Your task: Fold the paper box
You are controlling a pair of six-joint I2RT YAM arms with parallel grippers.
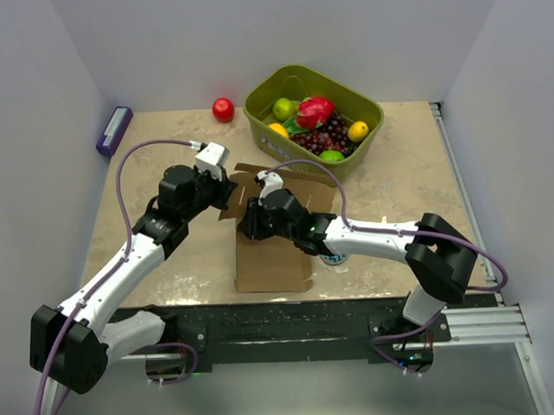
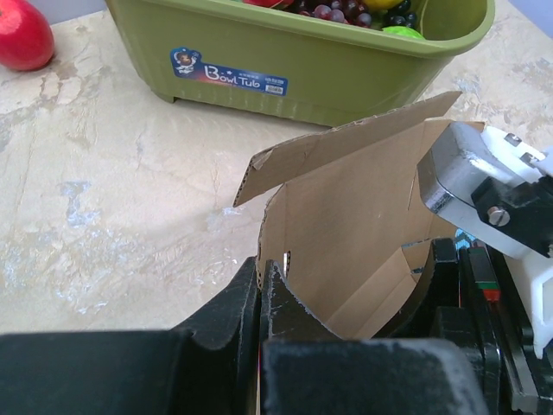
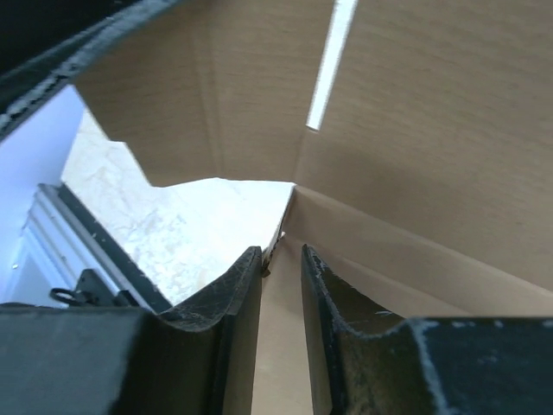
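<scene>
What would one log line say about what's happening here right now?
task: fold paper box | left gripper: shut on raised panel edge | right gripper: fingers astride a crease, grip unclear | state: partly folded

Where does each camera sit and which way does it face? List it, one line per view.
Top external: above, behind the bases, looking down at the table; both arms show, left gripper and right gripper at the paper box.
Left wrist: low, facing the green basket; own fingers pinch the box wall.
Right wrist: inside the box, facing cardboard; own fingers below.
Shared: the paper box, in all three.
</scene>
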